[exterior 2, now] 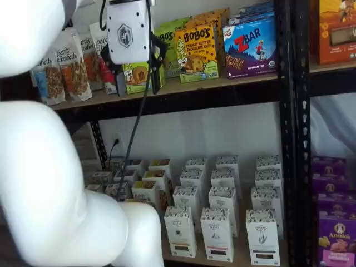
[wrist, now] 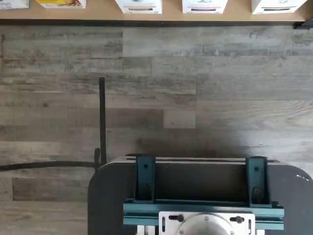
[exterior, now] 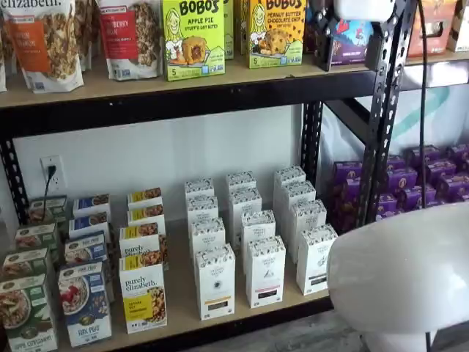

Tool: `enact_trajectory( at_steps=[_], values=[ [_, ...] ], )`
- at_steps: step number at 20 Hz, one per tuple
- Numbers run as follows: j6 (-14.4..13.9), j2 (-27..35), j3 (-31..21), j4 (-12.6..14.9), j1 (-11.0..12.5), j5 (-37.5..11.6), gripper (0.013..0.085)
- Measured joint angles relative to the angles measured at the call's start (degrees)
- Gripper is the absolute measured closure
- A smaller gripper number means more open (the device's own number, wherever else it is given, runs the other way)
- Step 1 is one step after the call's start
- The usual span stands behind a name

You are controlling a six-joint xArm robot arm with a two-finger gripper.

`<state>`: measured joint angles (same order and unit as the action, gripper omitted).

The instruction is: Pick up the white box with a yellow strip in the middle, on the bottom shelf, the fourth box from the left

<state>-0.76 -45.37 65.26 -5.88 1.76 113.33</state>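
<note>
The biggest thing I see is the white arm (exterior 2: 50,183), bulking across the near side in both shelf views and hiding part of the rack. Behind it stands the black metal rack frame (exterior: 385,110), with an upper board carrying Bobo's boxes (exterior: 193,37) and granola bags (exterior: 44,44). Below lies the bottom shelf (exterior: 179,308), a tan board packed with rows of cartons.

At the front of that board I have three tall white cartons side by side. The white box (exterior: 215,281) with the yellow band stands upright at the front edge, just beside a purely elizabeth box (exterior: 143,296) on one side and a like white carton with a reddish band (exterior: 265,270) on the other. In a shelf view it shows again as the front carton nearest the arm (exterior 2: 180,231).

The gripper body (exterior 2: 128,31) hangs high up, level with the upper board and well apart from the white box. Its fingers are plainly visible, so I can tell that it is open.

The wrist view looks down on grey plank floor (wrist: 195,88), with the dark mount (wrist: 200,196) and its teal brackets.
</note>
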Motion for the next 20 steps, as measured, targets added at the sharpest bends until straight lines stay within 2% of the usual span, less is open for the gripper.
enact_trajectory(
  at_steps=[9, 15, 20],
  values=[
    [-2.01, -0.72, -4.50, 0.58, -2.54, -4.32, 0.0130],
    [-4.48, -1.49, -8.03, 2.53, -5.79, -7.38, 0.0130],
    [-6.26, -2.01, -10.98, 2.78, -7.73, -9.99, 0.0130]
  ],
)
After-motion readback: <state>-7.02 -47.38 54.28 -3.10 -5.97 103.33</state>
